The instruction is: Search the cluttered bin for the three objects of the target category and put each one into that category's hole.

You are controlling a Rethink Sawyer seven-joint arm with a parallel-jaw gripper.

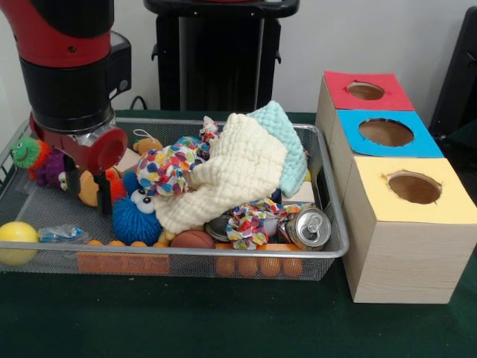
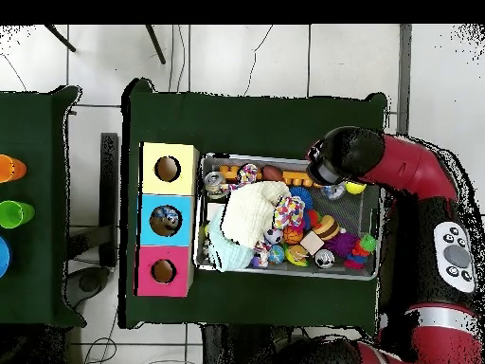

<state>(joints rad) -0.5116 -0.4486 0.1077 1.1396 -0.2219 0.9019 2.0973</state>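
The wire mesh bin point(image 1: 223, 256) is full of toys; it also shows in the overhead view point(image 2: 284, 275). One crumpled see-through bottle point(image 1: 63, 233) with a blue label lies at the bin's front left corner, next to a yellow ball point(image 1: 15, 239). In the overhead view it shows as a pale glint point(image 2: 333, 191) beside the arm. I see no other bottles. My gripper point(image 1: 104, 201) reaches down into the bin's left part, just behind and right of that bottle. The overhead view hides it under the arm's head point(image 2: 341, 156). The blue-surround hole point(image 1: 386, 132) point(image 2: 166, 220) is in the middle box.
A cream cloth point(image 1: 231, 175) and a pale blue cloth point(image 1: 287, 138) cover the bin's middle. An aluminium can point(image 1: 309, 227) lies at the front right. A blue spiky ball point(image 1: 138, 212) and a dotted ball point(image 1: 165, 168) sit beside the gripper. Red point(image 1: 365, 91) and yellow point(image 1: 414, 186) holes flank the blue one.
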